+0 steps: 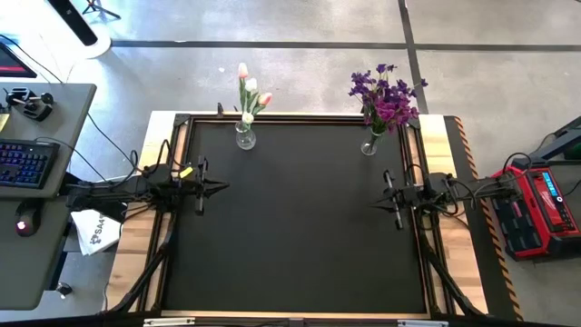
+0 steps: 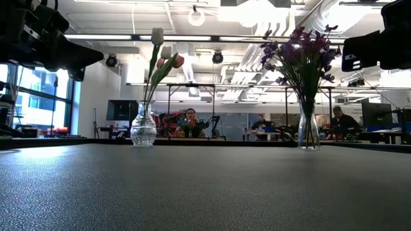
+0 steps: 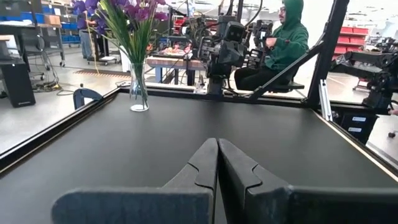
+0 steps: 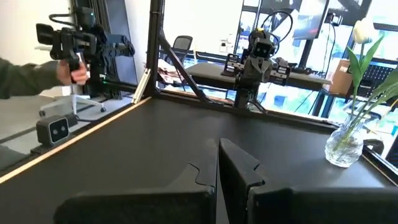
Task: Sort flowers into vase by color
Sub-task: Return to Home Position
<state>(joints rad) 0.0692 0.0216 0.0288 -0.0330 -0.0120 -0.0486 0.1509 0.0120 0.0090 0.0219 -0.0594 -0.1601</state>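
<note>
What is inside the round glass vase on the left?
White and pink tulips stand in the round vase, green stems down its neck. Whether it holds water cannot be seen.

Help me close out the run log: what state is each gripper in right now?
Left gripper: shut, holding nothing.
Right gripper: shut, holding nothing.

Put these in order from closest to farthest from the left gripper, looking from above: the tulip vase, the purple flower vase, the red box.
1. Tulip vase, at the back edge of the table, just beyond the left gripper.
2. Purple flower vase, near the back right corner.
3. Red box, off the table, past its right side.
</note>
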